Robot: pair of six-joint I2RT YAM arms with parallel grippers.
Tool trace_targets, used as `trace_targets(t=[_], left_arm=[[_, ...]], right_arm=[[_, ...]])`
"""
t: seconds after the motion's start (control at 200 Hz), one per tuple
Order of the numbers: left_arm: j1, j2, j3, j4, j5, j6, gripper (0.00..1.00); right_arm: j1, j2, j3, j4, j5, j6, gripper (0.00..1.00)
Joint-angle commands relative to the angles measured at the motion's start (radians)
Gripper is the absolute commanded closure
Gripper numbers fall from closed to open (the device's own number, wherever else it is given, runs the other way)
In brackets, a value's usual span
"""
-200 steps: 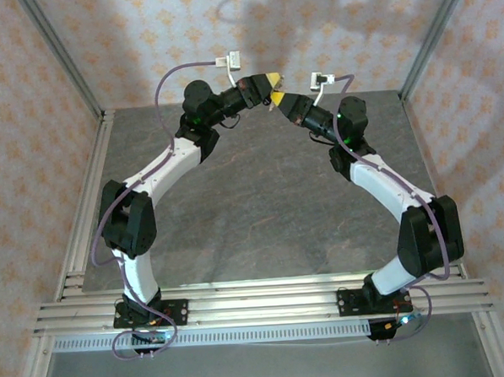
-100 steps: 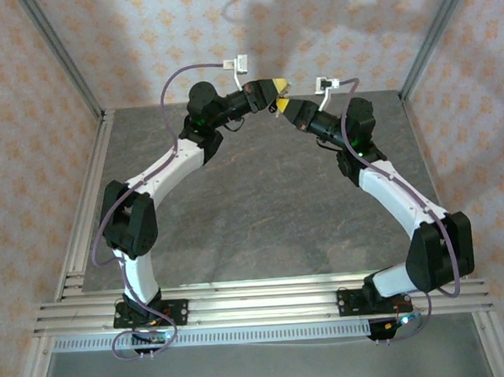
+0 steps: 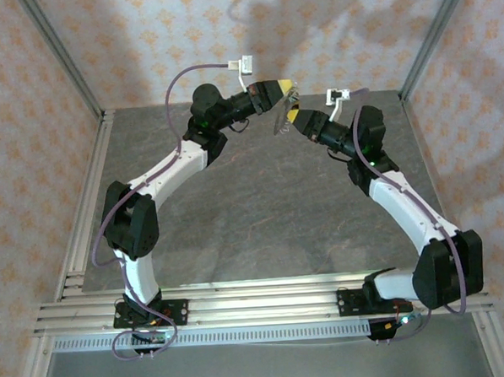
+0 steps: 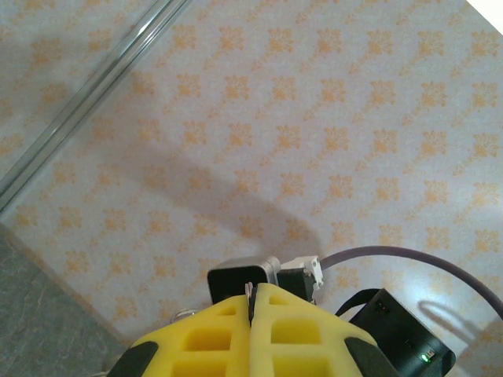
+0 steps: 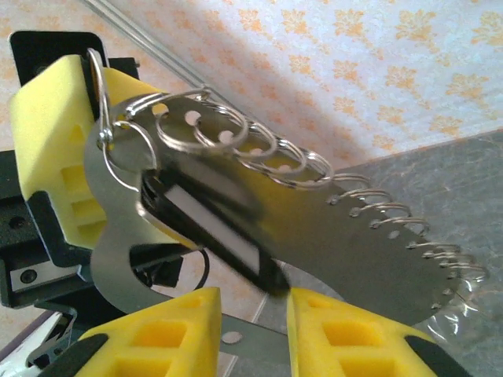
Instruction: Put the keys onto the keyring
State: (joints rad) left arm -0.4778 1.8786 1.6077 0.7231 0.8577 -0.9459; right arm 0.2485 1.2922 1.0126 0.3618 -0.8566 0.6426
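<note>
Both arms meet high over the back of the table. My left gripper (image 3: 282, 87) is shut, and in the left wrist view a thin sliver of metal is pinched between its yellow pads (image 4: 275, 314). The right wrist view shows one of those pads (image 5: 47, 118) holding the wire loop of the keyring (image 5: 93, 67). The key (image 5: 206, 217), with a dark head and a pale blade, hangs from a small ring on that loop and is smeared by swinging. It shows as a faint blur (image 3: 278, 121) between the grippers. My right gripper (image 5: 253, 330) is open just below the key, not touching it.
The grey table (image 3: 253, 205) lies far below both grippers. Metal frame posts (image 3: 59, 59) rise at the back corners in front of the patterned wall. An aluminium rail (image 3: 258, 305) runs along the near edge by the arm bases.
Both grippers have shifted right along the back wall. My right gripper has opened and let go of the key, which now swings from the keyring in the left gripper.
</note>
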Motion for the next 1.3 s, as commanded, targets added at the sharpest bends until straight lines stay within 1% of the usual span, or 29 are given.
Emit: trace_targets(t=[0.0,0.155,0.2,0.3,0.365,0.425,0.545,0.636,0.711,0.746,1.031,1.296], left_arm=[[-0.002,-0.012,0.037,0.085,-0.015,-0.016,1.00],[-0.002,-0.016,0.035,0.091,-0.020,-0.019,1.00],[-0.002,-0.018,0.035,0.094,-0.022,-0.020,1.00],[-0.002,-0.018,0.035,0.101,-0.025,-0.025,1.00],[-0.002,-0.016,0.034,0.102,-0.025,-0.027,1.00],[-0.002,-0.015,0.033,0.107,-0.025,-0.030,1.00],[-0.002,-0.013,0.028,0.110,-0.030,-0.032,1.00],[-0.002,-0.010,0.023,0.114,-0.034,-0.036,1.00],[-0.002,-0.009,0.020,0.118,-0.036,-0.039,1.00],[-0.002,-0.007,0.018,0.120,-0.036,-0.040,1.00],[-0.001,-0.004,0.015,0.125,-0.037,-0.047,1.00],[-0.002,-0.010,0.014,0.124,-0.036,-0.045,1.00]], right_arm=[[-0.018,-0.056,-0.018,-0.029,-0.012,-0.031,0.69],[-0.057,-0.103,-0.055,-0.082,-0.001,-0.060,0.67],[-0.077,-0.141,-0.066,-0.083,0.006,-0.053,0.67],[-0.115,-0.171,-0.077,-0.055,0.019,-0.019,0.67],[-0.120,-0.180,-0.062,-0.053,0.047,-0.003,0.67],[-0.120,-0.177,-0.039,-0.041,0.087,0.033,0.68],[-0.121,-0.155,-0.006,0.045,0.163,0.148,0.67],[-0.114,-0.121,0.017,0.132,0.188,0.237,0.67],[-0.097,-0.114,0.042,0.170,0.207,0.266,0.67],[-0.086,-0.084,0.059,0.170,0.214,0.267,0.67],[-0.002,0.006,0.167,0.163,0.218,0.242,0.69],[0.024,0.048,0.205,0.158,0.216,0.230,0.73]])
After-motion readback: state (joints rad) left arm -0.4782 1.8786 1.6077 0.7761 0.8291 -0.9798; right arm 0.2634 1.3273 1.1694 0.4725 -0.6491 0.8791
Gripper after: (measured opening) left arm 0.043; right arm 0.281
